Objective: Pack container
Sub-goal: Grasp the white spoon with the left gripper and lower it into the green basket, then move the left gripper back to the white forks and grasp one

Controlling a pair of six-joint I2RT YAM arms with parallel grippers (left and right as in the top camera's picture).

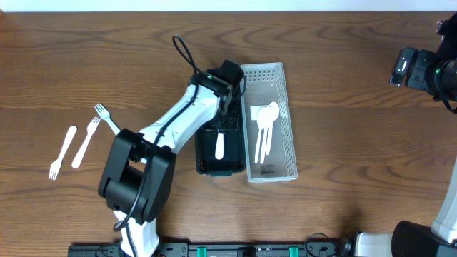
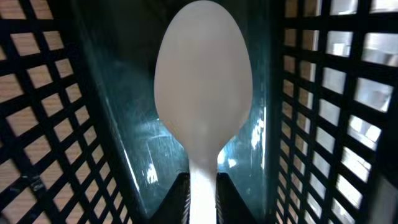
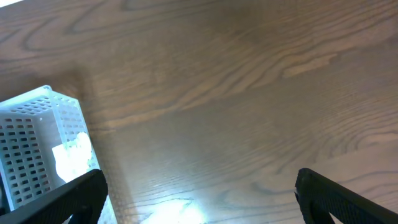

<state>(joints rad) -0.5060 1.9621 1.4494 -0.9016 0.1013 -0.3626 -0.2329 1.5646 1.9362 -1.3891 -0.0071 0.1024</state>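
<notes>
A black lattice basket [image 1: 207, 158] sits mid-table beside a white lattice basket [image 1: 283, 86]. My left gripper [image 1: 223, 123] reaches down inside the black basket [image 2: 50, 112] and is shut on the handle of a white plastic spoon [image 2: 203, 93], whose bowl points away over the basket floor; the same spoon shows in the overhead view [image 1: 220, 146]. Three white spoons [image 1: 264, 128] lie in the white basket. Three white forks [image 1: 84, 141] lie on the table at the left. My right gripper [image 3: 198, 193] is open and empty, raised at the far right [image 1: 414, 68].
The white basket's corner [image 3: 37, 146] shows at the left edge of the right wrist view. A black cable [image 1: 187, 53] loops above the left arm. The table is brown wood [image 1: 357, 143].
</notes>
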